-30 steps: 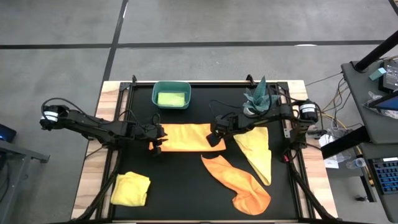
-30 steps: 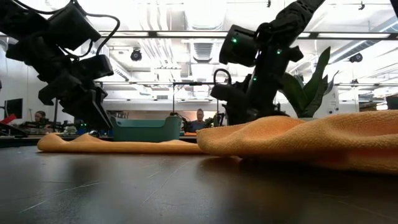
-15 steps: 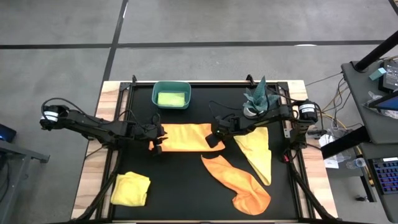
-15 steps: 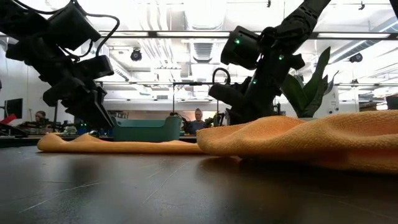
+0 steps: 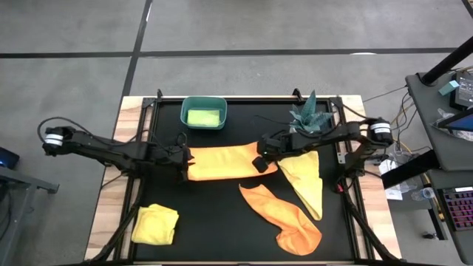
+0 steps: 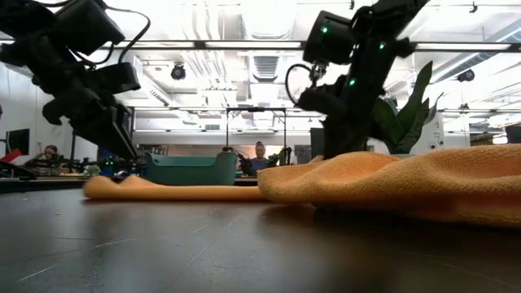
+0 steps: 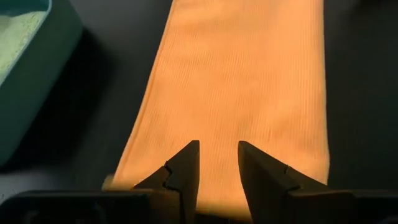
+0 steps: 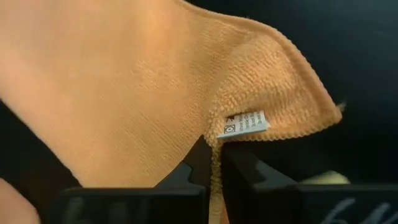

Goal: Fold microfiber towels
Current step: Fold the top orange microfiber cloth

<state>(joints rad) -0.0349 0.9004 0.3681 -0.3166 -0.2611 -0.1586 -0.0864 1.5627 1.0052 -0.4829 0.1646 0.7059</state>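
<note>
I have the orange towel [image 5: 222, 163] stretched flat in the middle of the table [image 5: 222, 236], already a long narrow strip, with one gripper at each short end. My right gripper [image 8: 214, 180] is pinched shut on its end of the strip: its wrist view shows the fingers closed on the hem right under the white label [image 8: 245, 123], and the corner there is lifted into a small peak. My left gripper [image 7: 217, 171] is at the opposite end; its fingers [image 7: 183, 168] straddle the cloth with a narrow gap between them, and they are open over the fabric, not clamping it.

Only the right end of the strip is held, which I judge is the setup for carrying one end over onto the other to halve it. The risk is the right end slipping, since only the hem edge is pinched.

The other towels wait around the work: a crumpled orange one [image 5: 284, 218] nearer the front, a yellow one [image 5: 304, 177] just beside the right arm, a folded yellow one [image 5: 155, 224] at the front left corner, and a green one [image 5: 203, 117] lying in the bin [image 5: 203, 102] at the back. The plant [image 5: 309, 112] stands at the back right, clear of the fold.
</note>
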